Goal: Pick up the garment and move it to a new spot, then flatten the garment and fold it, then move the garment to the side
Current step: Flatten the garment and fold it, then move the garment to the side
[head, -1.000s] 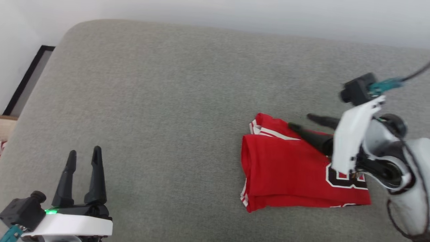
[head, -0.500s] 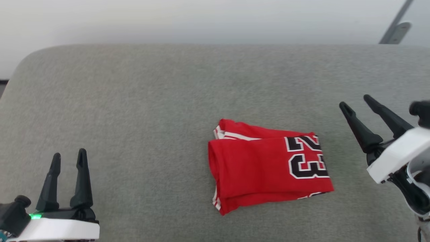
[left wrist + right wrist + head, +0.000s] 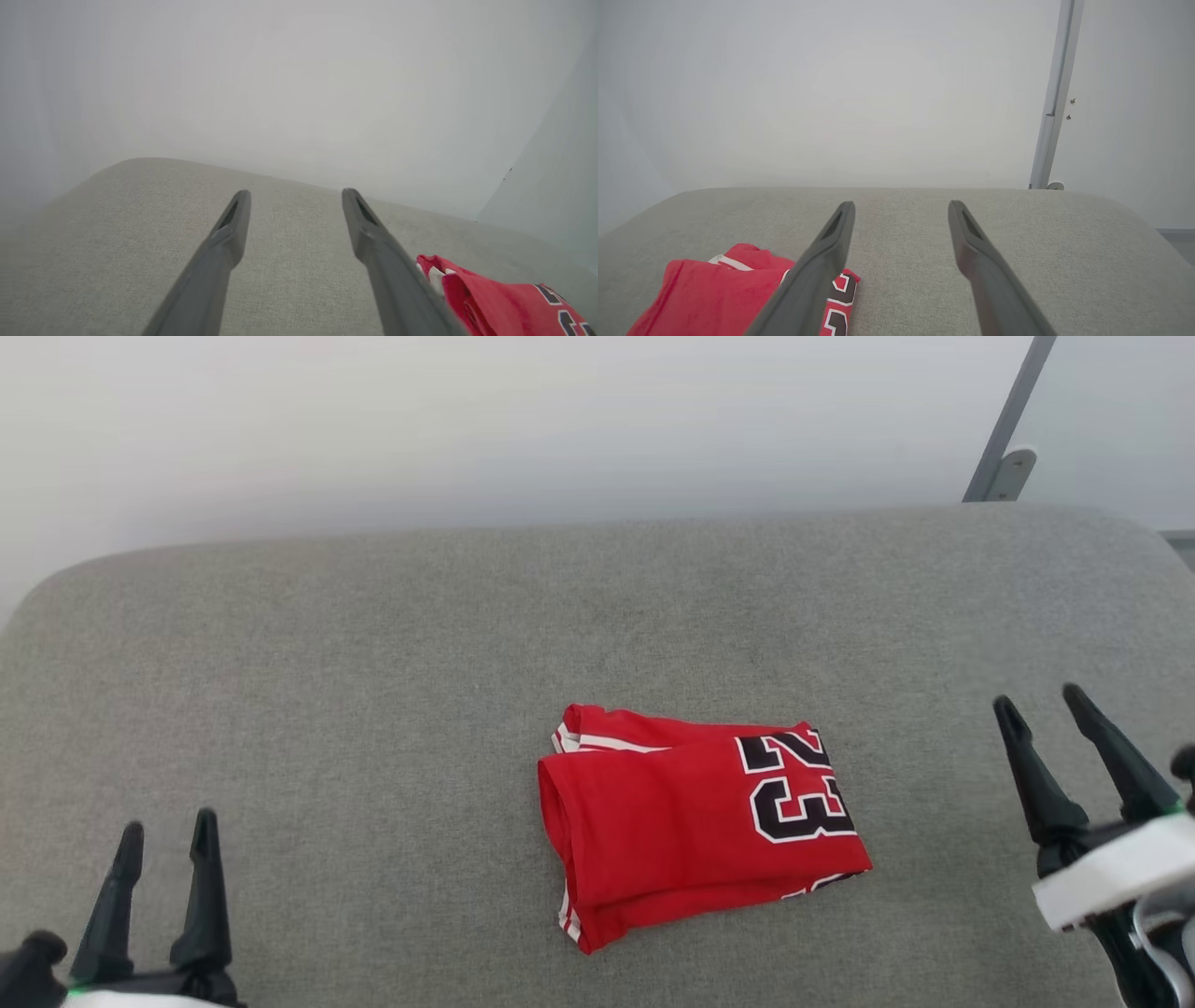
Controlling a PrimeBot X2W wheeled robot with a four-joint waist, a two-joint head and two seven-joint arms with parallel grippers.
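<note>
Red shirt (image 3: 695, 826) lies folded on the grey cushion (image 3: 373, 663), a bit toward 5 o'clock. A second ago my right pincer (image 3: 1036, 696) was on it. Now it sits off at 3 o'clock, fingers apart and empty. My left pincer (image 3: 169, 821), at 8 o'clock, is apart too. I think the job is nearly done.

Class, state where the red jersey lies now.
In the head view the garment lies folded on the grey padded surface, just right of centre, between the left gripper at lower left and the right gripper at right, touching neither.
</note>
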